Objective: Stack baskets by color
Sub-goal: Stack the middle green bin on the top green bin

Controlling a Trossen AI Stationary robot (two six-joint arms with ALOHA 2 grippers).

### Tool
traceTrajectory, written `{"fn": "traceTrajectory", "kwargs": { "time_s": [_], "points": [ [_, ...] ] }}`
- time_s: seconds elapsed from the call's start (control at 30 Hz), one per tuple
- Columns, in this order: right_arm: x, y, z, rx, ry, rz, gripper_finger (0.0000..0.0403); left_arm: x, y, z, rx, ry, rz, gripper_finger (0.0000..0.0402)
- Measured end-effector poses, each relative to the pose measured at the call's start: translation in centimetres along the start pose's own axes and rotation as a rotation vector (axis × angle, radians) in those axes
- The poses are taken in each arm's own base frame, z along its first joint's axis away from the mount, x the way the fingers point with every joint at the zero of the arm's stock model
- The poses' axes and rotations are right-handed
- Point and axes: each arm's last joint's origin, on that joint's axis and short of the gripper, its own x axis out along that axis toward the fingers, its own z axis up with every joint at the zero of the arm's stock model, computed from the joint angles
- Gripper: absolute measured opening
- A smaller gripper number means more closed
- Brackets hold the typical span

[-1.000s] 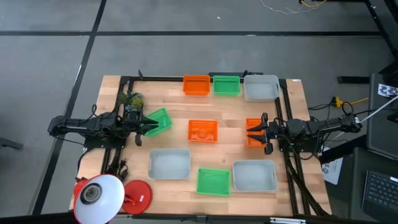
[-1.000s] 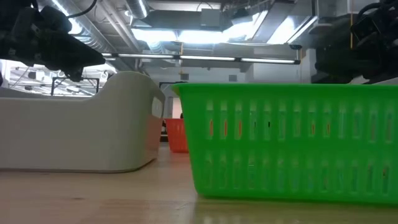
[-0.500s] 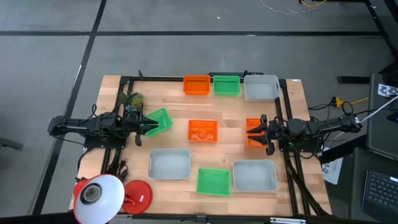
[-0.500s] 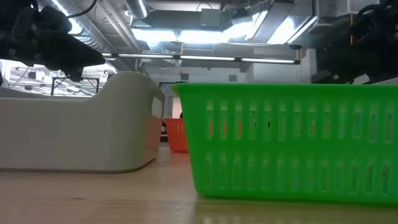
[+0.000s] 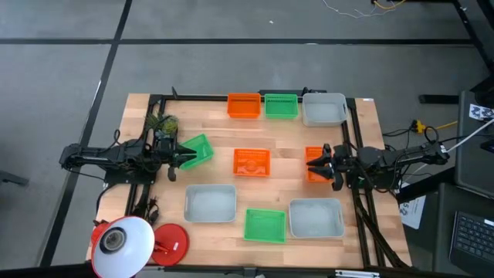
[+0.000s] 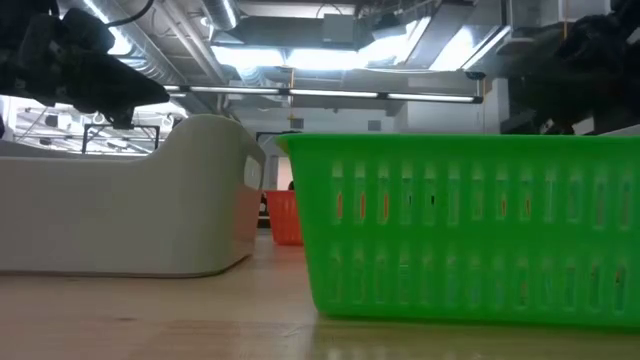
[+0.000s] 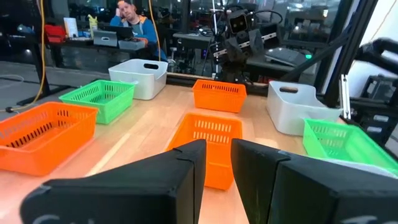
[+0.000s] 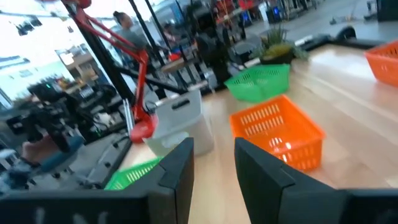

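While both arms hang over the table's side edges, left gripper [image 5: 184, 157] sits above a tilted green basket [image 5: 196, 150], fingers narrowly parted, holding nothing. Centre: orange basket [image 5: 252, 162]; far edge row of orange [image 5: 244, 105], green [image 5: 281, 105], grey-white [image 5: 323, 109]; near edge grey-white [image 5: 210, 203], green [image 5: 264, 225], grey-white [image 5: 316, 218]. Right gripper [image 5: 314, 164] hovers over another orange basket [image 5: 312, 154], slightly open, empty.
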Motion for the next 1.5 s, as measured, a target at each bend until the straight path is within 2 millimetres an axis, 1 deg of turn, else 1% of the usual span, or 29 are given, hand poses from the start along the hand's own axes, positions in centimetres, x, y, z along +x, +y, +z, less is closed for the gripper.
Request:
{"fn": "traceTrajectory", "kwargs": {
  "time_s": [0.47,0.63,0.8,0.93,1.0,1.1,1.17,1.27,1.33,1.4,1.5],
  "points": [
    [-0.3,1.0,2.3,-0.077,-0.243,0.097,0.0115,-0.6,-0.2,3.3,-0.07,-0.338,-0.019,0.0067],
    [-0.3,1.0,2.2,-0.134,-0.239,0.088,0.0115,-0.5,-0.1,3.1,-0.067,-0.319,-0.008,0.0067],
    [-0.2,1.1,2.4,-0.089,-0.248,0.101,0.0115,-0.2,-0.2,3.0,-0.063,-0.3,-0.007,0.0067],
    [-0.1,1.3,2.3,-0.107,-0.233,0.149,0.0115,0.0,-0.2,2.9,-0.078,-0.282,-0.008,0.0067],
    [0.0,1.3,2.2,-0.13,-0.224,0.148,0.0115,0.3,-0.2,2.7,-0.12,-0.256,0.01,0.0067],
    [0.1,1.2,2.2,-0.17,-0.217,0.135,0.0115,1.1,-0.2,1.8,-0.168,-0.127,0.064,0.0067],
    [0.2,1.1,2.1,-0.187,-0.219,0.11,0.0115,1.7,-0.3,1.8,-0.193,-0.07,0.076,0.0067],
    [0.2,1.0,2.1,-0.192,-0.223,0.076,0.0115,2.7,-0.6,3.0,-0.169,-0.03,0.086,0.0067],
    [0.3,1.0,2.0,-0.193,-0.216,0.072,0.0115,3.5,-0.9,4.3,-0.121,0.009,0.093,0.0067],
    [0.3,1.0,2.0,-0.194,-0.21,0.071,0.0115,4.4,-1.2,5.4,-0.071,0.114,0.11,0.0067],
    [0.4,1.0,1.9,-0.198,-0.199,0.067,0.0115,5.6,-1.4,6.4,-0.02,0.335,0.179,0.0067]
  ]
}}
